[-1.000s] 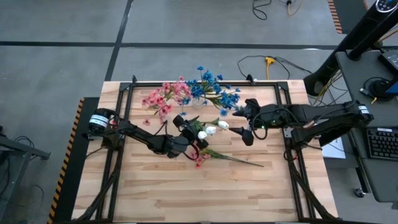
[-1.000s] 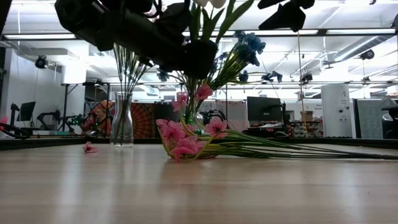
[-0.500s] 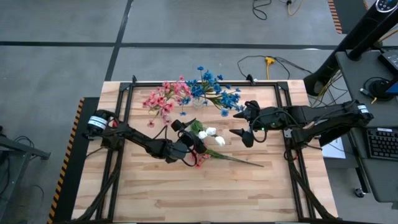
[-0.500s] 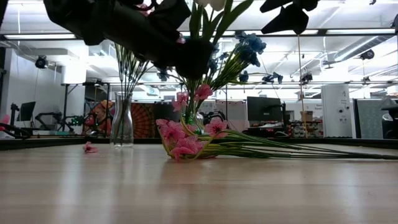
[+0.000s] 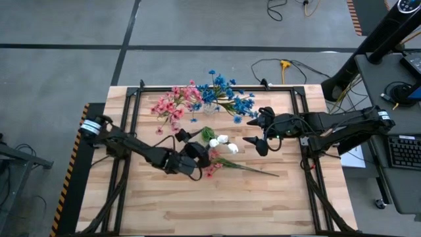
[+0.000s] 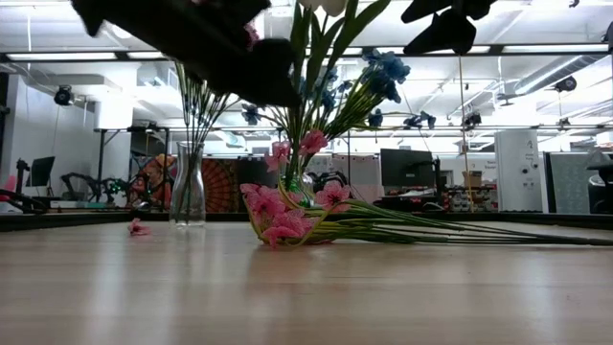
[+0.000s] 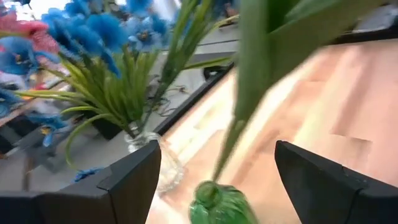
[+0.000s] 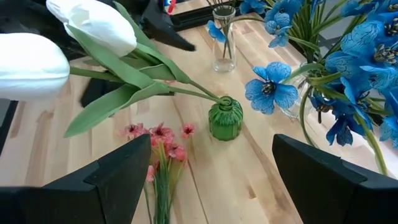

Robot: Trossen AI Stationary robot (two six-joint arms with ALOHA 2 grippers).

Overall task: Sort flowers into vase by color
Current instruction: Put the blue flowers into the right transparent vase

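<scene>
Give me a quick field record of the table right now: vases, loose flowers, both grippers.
green vase: holds white tulips, mid-table
clear vase, blue: blue flowers in it, far edge
clear vase, pink: pink flowers in it, far edge
loose pink sprig: lying flat on table
left gripper: open, empty, beside the tulips
right gripper: open, empty, waiting right of the tulips

My high view looks straight down on the whole table point(image 5: 197, 210). My low view sits at tabletop level, facing across into the room. Each wrist view looks close past its own fingers. Both wrist views and the low one share the green vase point(image 8: 224, 119).
</scene>
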